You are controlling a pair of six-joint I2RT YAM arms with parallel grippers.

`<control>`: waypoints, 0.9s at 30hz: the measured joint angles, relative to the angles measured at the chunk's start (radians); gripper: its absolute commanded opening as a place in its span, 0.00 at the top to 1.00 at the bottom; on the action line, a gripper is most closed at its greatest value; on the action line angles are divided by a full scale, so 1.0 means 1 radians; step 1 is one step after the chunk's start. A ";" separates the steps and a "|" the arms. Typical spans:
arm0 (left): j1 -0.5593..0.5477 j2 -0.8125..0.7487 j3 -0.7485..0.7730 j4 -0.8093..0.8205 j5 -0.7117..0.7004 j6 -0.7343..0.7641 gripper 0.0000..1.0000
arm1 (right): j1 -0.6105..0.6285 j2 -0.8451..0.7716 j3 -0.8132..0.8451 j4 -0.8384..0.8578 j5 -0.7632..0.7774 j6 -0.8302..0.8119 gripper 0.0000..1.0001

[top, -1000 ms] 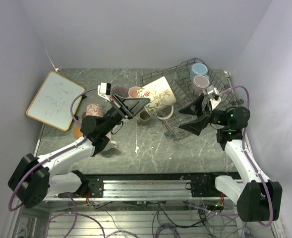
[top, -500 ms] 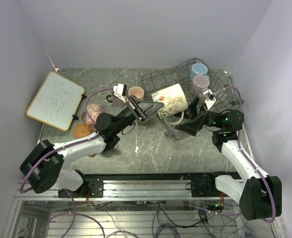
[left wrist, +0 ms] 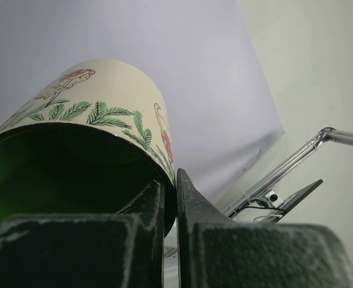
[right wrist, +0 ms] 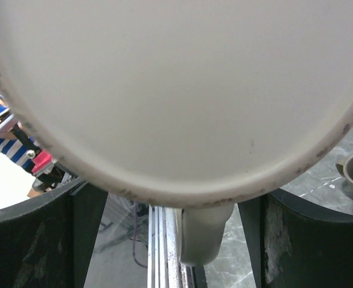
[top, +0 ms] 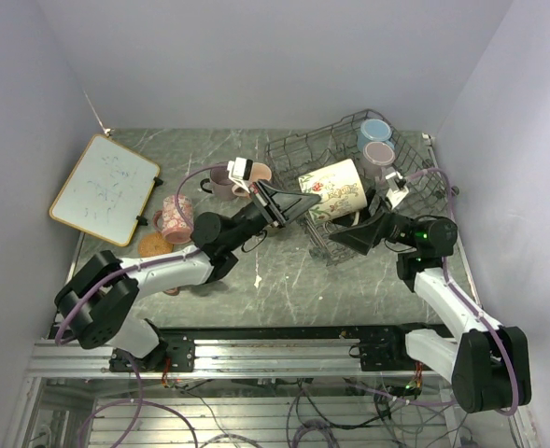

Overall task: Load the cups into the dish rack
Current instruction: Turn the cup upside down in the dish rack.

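Pale lavender walls enclose a grey-green, marble-patterned bench. Its surface is hard and smooth, so a dropped ceramic would probably chip or break. At the far right stands the dish rack, a grey wire basket with upright tines, carrying a light blue cup and a mauve cup at its far end. Item under handling: a cream floral mug with a green lining, held in the air on its side over the rack's near-left part. The left pincer is clamped on the mug's rim, one finger inside the wall and one outside. The right pincer has its jaws wide apart either side of the mug's handle. The mug's base fills the wrist view, so whether the pads touch it cannot be confirmed. Assessment: rigid, glazed and likely slick, brittle, and fairly heavy for a rim pinch. A hold across the body, clear of the handle, appears more secure. Also on the bench are a peach cup just left of the rack and a pink patterned cup farther left, beside a cork coaster and a whiteboard.
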 measured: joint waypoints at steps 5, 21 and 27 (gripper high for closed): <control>-0.011 0.015 0.019 0.008 0.000 0.000 0.93 | 0.002 0.007 0.000 0.007 0.009 0.023 0.22; -0.022 0.035 0.028 0.023 -0.001 -0.001 0.93 | 0.003 0.007 -0.001 0.000 0.038 0.065 0.74; -0.020 0.035 0.028 0.044 -0.013 -0.031 0.93 | 0.002 0.004 -0.003 0.014 0.046 0.060 1.00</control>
